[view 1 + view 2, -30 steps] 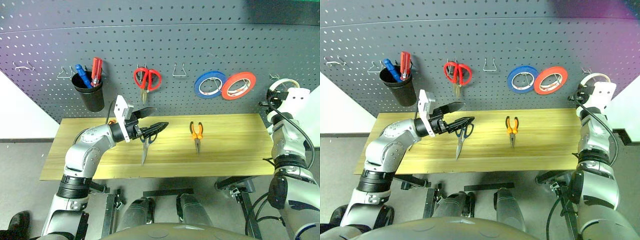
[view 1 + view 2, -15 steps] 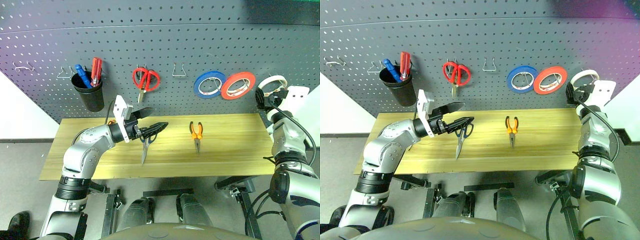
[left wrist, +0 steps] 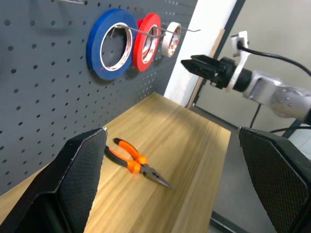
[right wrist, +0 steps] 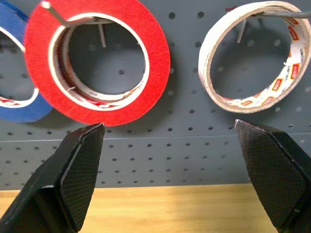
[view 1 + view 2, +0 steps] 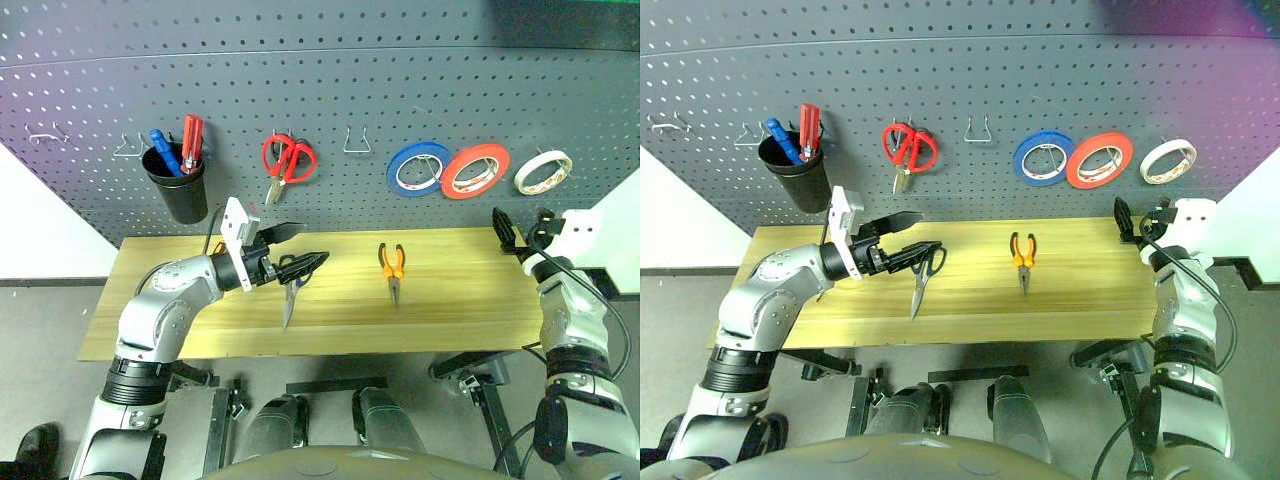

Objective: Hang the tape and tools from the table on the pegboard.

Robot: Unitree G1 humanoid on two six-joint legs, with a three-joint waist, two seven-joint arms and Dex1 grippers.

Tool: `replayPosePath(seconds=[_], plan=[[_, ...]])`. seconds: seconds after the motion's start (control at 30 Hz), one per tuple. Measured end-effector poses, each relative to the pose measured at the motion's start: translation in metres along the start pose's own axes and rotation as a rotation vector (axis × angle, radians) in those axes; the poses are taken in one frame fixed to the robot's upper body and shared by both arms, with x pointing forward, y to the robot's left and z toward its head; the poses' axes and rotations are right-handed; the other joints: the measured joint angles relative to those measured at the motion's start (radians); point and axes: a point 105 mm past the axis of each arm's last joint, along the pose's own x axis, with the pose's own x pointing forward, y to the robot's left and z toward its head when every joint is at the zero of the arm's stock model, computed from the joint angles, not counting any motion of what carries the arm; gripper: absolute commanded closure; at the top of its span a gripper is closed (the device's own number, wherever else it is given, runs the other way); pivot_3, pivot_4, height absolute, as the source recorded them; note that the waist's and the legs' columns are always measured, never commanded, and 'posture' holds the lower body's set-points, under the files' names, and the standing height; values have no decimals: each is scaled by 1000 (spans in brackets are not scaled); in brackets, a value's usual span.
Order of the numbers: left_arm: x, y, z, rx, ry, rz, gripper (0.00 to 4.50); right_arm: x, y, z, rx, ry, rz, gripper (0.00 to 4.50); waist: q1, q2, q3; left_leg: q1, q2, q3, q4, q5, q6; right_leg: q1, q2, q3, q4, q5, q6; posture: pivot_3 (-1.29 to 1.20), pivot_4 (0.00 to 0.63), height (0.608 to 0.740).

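- Grey perforated pegboard (image 5: pixel 330 90) stands behind both end effectors, with thin hooks in rows.
- Wood-grain table (image 5: pixel 460 300) lies below both end effectors.
- Left end effector (image 5: pixel 300 250) hovers over the table with its fingers spread apart, holding nothing.
- Right end effector (image 5: pixel 510 235) sits at the table's far right edge, fingers wide apart and empty, pointing at the pegboard.
- Black cup (image 5: pixel 180 185) hangs up and to the left of the left end effector, with blue and red screwdrivers in it.
- Orange-red roll (image 5: pixel 476 171) and blue roll (image 5: pixel 418 168) hang above the right end effector, to its left.
- Cream-white tape (image 5: pixel 543 171) hangs on a hook just above the right end effector, beside the orange-red roll.
- Red-handled scissors (image 5: pixel 288 162) hang above the left end effector.
- Dark scissors (image 5: pixel 291 293) lie on the table directly under the left end effector's fingertips.
- Pliers (image 5: pixel 393 268) lie on the table between the two end effectors, nearer the left one.
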Motion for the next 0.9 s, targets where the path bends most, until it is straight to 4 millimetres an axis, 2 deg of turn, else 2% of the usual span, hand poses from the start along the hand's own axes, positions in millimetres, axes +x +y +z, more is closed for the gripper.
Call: replayPosePath(seconds=[0.2,0.37,0.5,0.63,0.77,0.83,0.9], plan=[[-11,4,-8,-15,24,32,0,-10,30,-20,61,102,61,30,2,0,0,0,0,0,0,0,0,0,0,0,0,0,0,-20,170,740],[-20,10,-8,2,34,62,0,-9,58,-35,100,205,110,30,4,0,0,0,0,0,0,0,0,0,-1,0,0,0,-1,-9,175,740],[-27,14,-9,3,42,87,0,-7,89,-45,138,275,154,30,3,0,0,-1,0,0,0,0,0,-2,-1,0,0,0,-1,5,176,740],[-29,15,-8,6,39,98,0,7,121,-56,149,378,171,30,4,0,0,-1,0,0,0,0,0,-2,-1,0,0,0,-1,16,172,740],[-29,15,-9,5,36,103,0,22,140,-57,85,445,181,30,7,0,0,-1,0,0,-1,0,0,-3,-1,0,-1,0,-1,33,173,740],[-28,13,-9,6,34,102,0,24,152,-63,76,493,184,30,10,0,0,-2,0,0,-2,0,0,-4,-1,0,-1,0,-1,40,178,740],[-28,13,-8,10,31,106,0,25,156,-71,75,549,158,30,16,0,0,-3,0,0,-2,0,0,-4,-1,0,-1,0,-1,47,182,740]])
